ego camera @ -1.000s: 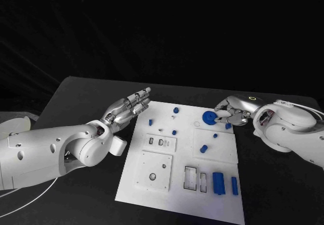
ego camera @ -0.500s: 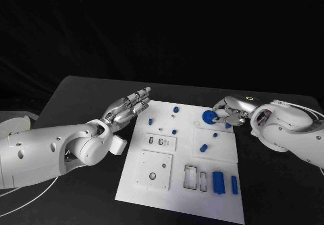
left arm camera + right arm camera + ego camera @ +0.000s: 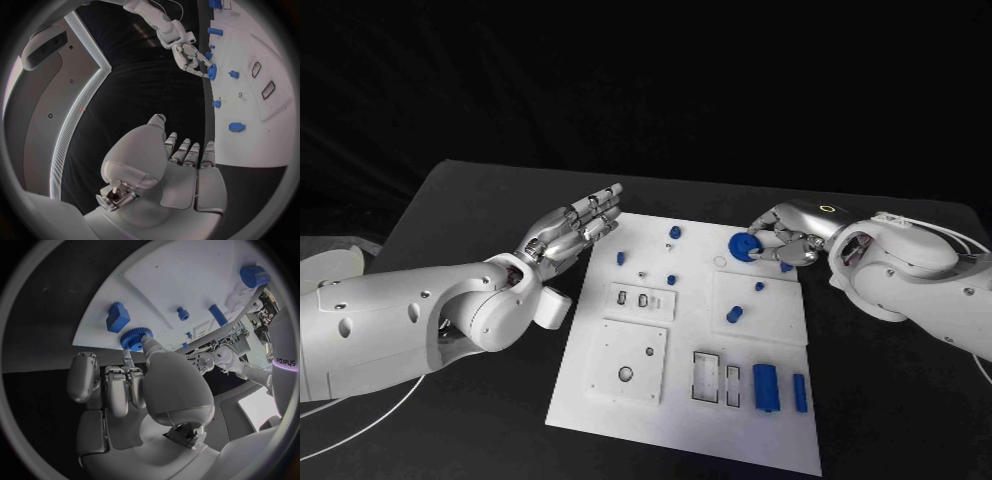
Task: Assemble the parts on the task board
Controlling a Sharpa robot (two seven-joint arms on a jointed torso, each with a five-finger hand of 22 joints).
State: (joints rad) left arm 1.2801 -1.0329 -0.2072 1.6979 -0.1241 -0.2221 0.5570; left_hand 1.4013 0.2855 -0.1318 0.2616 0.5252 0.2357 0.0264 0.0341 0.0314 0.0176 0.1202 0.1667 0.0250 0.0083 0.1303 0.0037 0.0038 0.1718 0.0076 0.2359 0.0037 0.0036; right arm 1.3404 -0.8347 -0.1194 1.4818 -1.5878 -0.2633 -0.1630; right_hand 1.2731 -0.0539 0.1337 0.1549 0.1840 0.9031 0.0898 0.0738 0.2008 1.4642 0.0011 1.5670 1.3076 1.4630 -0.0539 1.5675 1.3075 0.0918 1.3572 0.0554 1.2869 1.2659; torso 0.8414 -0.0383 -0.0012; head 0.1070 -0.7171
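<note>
The white task board [image 3: 635,362] lies in the middle of the black table. My right hand [image 3: 786,243] pinches a blue gear [image 3: 744,247] between thumb and fingers over the board's far right part; the right wrist view shows the gear [image 3: 135,337] at the fingertips, next to a blue block [image 3: 117,316]. My left hand [image 3: 574,230] hovers at the board's far left edge with its fingers stretched out side by side, holding nothing. In the left wrist view the left hand [image 3: 181,160] points toward the right hand [image 3: 190,55] and the gear [image 3: 212,71].
Small blue parts lie on the board: a peg [image 3: 675,233] at the far edge, a stub [image 3: 672,281], a short cylinder [image 3: 734,315], and two longer pieces [image 3: 766,388] [image 3: 800,393] near the front right. Rectangular slots [image 3: 708,377] sit beside them.
My right hand has shifted slightly left and away with the gear still pinched. The left hand has not moved.
</note>
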